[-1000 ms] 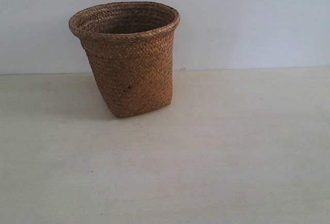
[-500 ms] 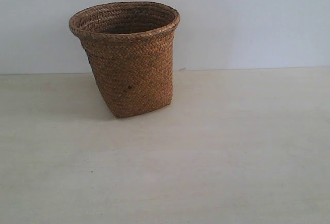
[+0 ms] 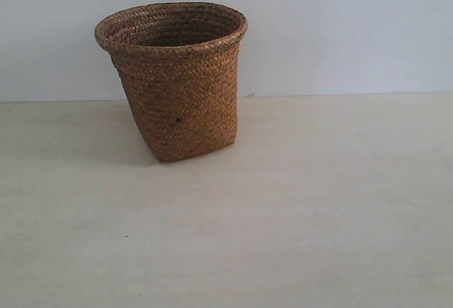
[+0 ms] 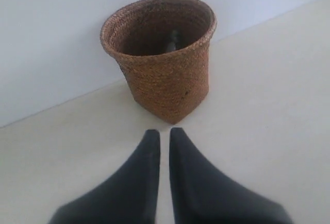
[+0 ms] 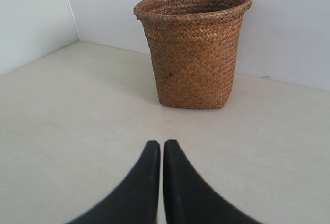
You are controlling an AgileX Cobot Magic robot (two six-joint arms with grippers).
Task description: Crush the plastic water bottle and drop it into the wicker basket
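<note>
Our left gripper (image 4: 164,131) and right gripper (image 5: 162,142) — both clenched, empty — face the basket (image 3: 177,88) on the table (image 3: 318,216).

left gripper (image 4: 164,131), right gripper (image 5: 162,142): same deal, matte black fingers, wide at base, curving smooth into narrow rounded tips

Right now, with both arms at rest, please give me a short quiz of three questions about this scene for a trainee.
1. True or false: the wicker basket lies on its side on the table.
2. Choose one: the left gripper and the right gripper are A) both shut and empty, B) both wide open, C) both holding a cup.
3. Fill in: in the left wrist view, a pale object shows ____ the basket.
Key: 1 false, it stands upright; 2 A; 3 inside.
</note>
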